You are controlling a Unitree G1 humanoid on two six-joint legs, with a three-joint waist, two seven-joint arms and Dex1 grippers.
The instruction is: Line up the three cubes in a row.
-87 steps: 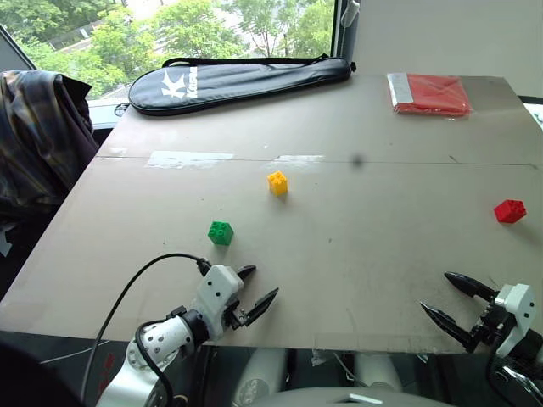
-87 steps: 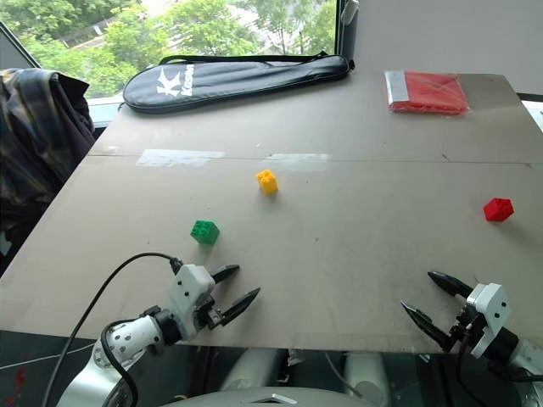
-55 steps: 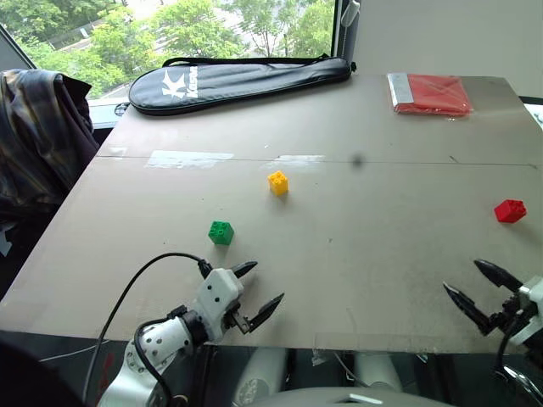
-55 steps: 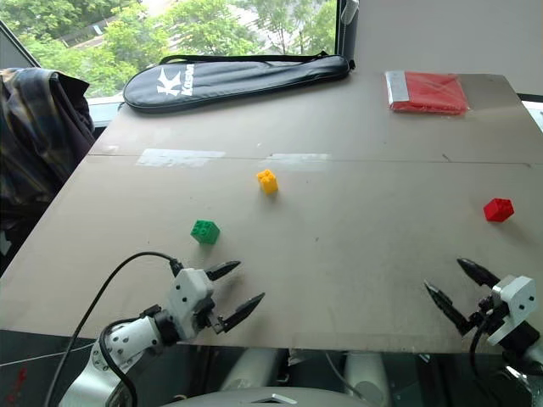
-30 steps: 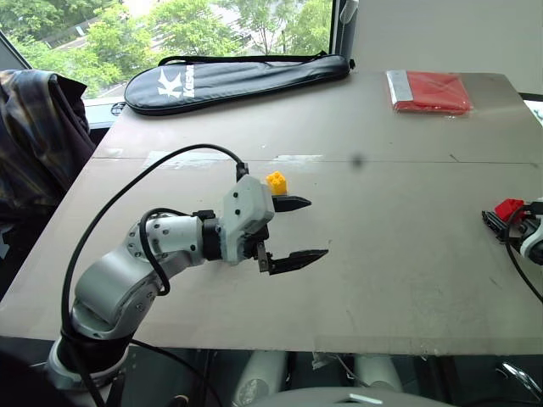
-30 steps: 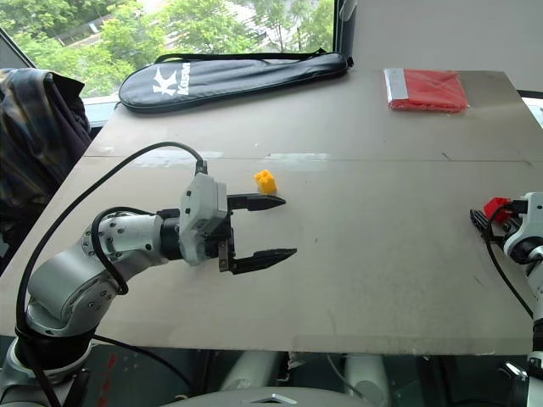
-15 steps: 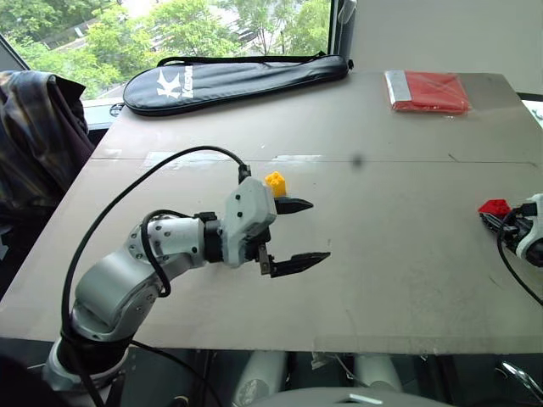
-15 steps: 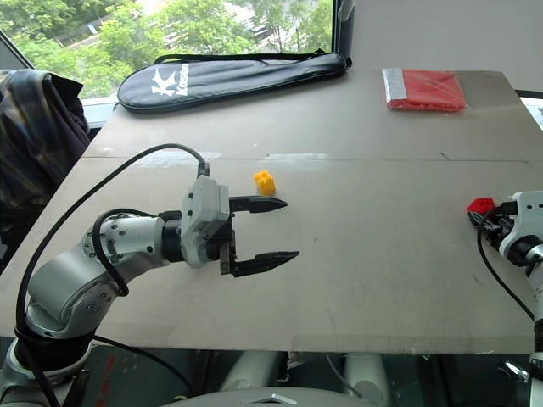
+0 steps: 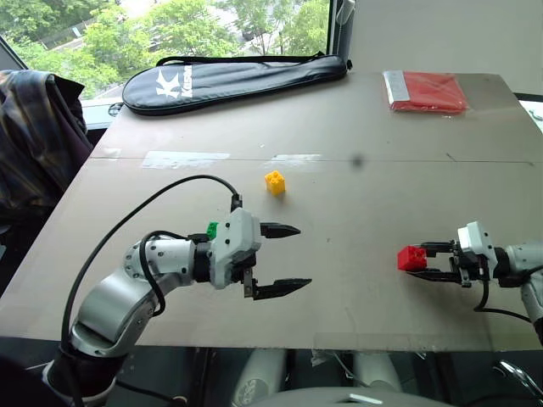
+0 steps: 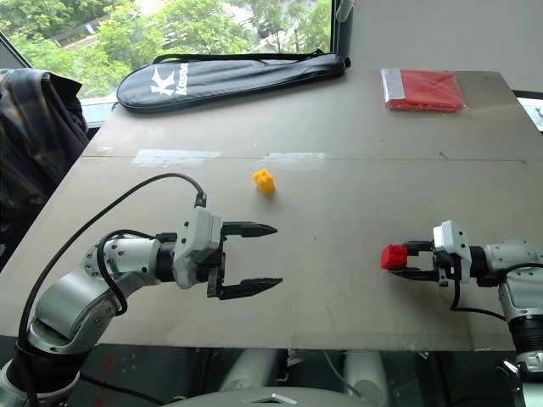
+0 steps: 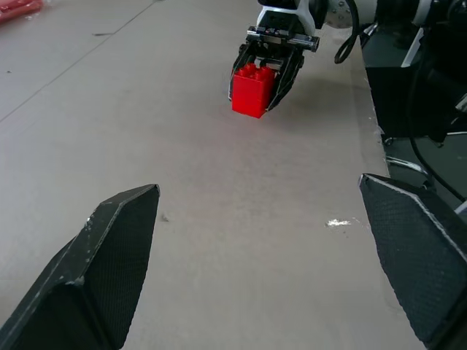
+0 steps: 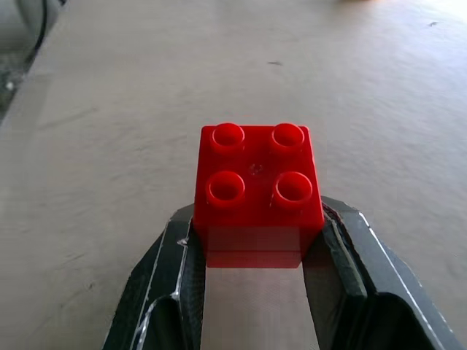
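Swung inward from the right edge since a moment ago, right hand (image 9: 428,261) now over the front right part of the tabletop (image 9: 356,127), fingers pinched shut on the sides of the red cube (image 9: 412,258), studs up, pointing toward the middle. Carried along with it, that cube, formerly near the right rim. Dropped a little lower and nearer the front, left hand (image 9: 282,259), fingers spread wide and holding nothing, aimed across at the right hand with bare board between them.

Just behind the left wrist, green cube (image 9: 212,230), mostly hidden by the white housing. Farther back, near the centre and well apart from both hands, yellow cube (image 9: 274,182), standing alone.

Plain grey-brown board, scuffed, with a seam running across and pale tape patches (image 9: 186,158) along it. At the far left, a black racket bag (image 9: 237,79); at the far right corner, a flat red packet (image 9: 428,91). Beyond the far edge, a window with green trees (image 9: 170,30); off the left edge, a plaid garment (image 9: 38,136) draped over something.

Wide open stretch through the middle and the right half; front edge close under both hands.
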